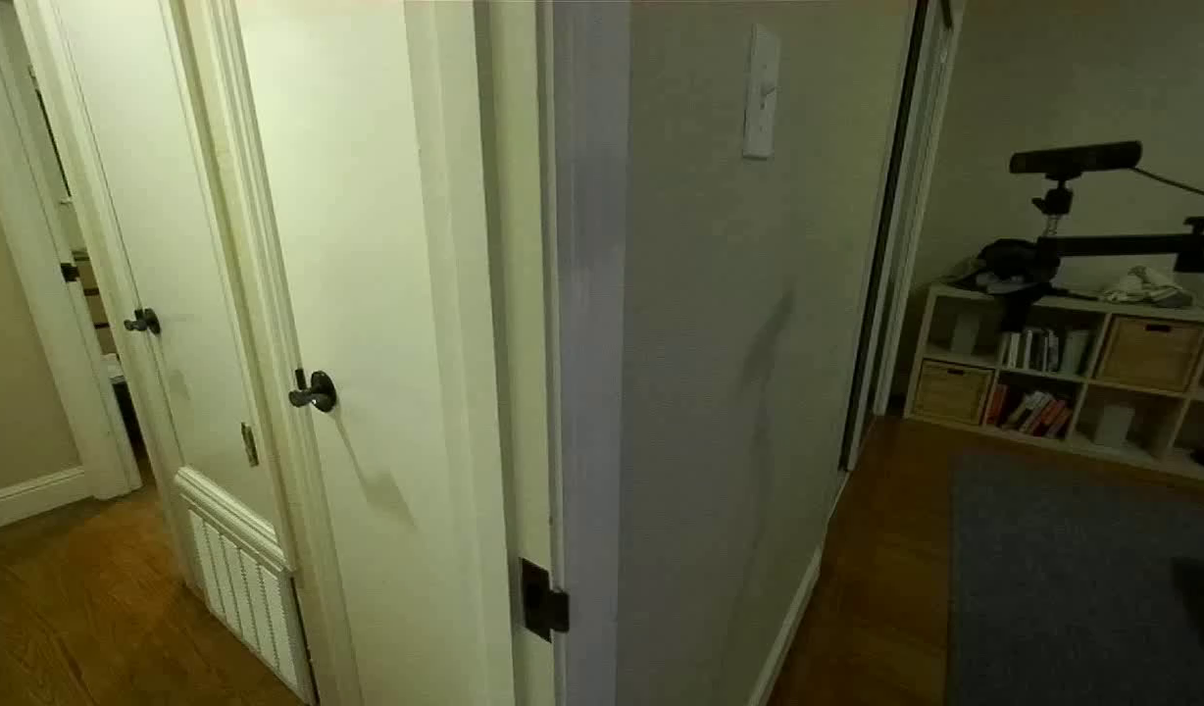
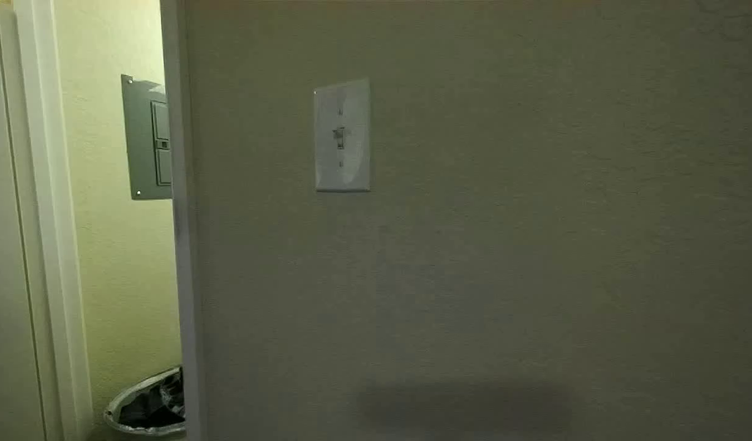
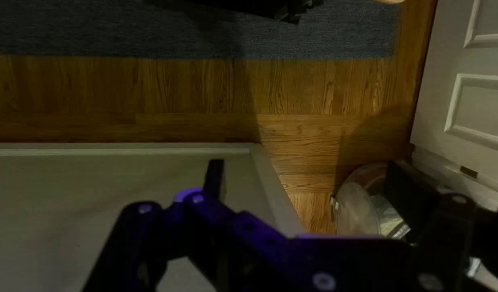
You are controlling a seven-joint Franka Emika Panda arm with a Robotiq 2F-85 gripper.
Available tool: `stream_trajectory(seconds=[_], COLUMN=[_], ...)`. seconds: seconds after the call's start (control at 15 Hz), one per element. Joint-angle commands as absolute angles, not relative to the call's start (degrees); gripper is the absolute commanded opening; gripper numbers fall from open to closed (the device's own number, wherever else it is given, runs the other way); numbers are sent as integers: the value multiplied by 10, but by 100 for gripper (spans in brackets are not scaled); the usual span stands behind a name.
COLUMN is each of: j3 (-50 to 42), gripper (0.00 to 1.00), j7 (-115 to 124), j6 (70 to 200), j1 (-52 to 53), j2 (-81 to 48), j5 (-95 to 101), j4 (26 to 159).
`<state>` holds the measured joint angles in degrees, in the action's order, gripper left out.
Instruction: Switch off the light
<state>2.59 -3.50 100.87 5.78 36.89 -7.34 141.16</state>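
Note:
The light switch is a pale-white upright plate (image 1: 761, 93) high on the grey-green wall, and it also shows at the upper middle of an exterior view (image 2: 351, 165). A small toggle lever (image 2: 339, 137) sits at its centre; it seems to point up, but this is hard to be sure of. No lamp shows. My gripper (image 3: 312, 188) shows only in the wrist view, dark with its fingers wide apart and nothing between them. The switch is out of the wrist view, so the distance between gripper and switch cannot be told.
A white door frame (image 1: 587, 294) edges the wall, with doors and dark knobs (image 1: 314, 390) beyond. A bin (image 3: 354, 209) stands on the floor past the wall's end. A grey panel (image 2: 146, 138) hangs beyond. A camera on a black mount (image 1: 1073, 159) stands before a shelf (image 1: 1082, 382).

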Motion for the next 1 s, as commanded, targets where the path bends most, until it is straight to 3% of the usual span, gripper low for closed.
stream_trajectory(seconds=[0.0, 0.93], j3=[27, 22], gripper=[100, 100], j7=[-35, -36], j6=[1007, 1026], j1=[57, 49], j2=[368, 352], j5=[-74, -68], j4=[1410, 1407])
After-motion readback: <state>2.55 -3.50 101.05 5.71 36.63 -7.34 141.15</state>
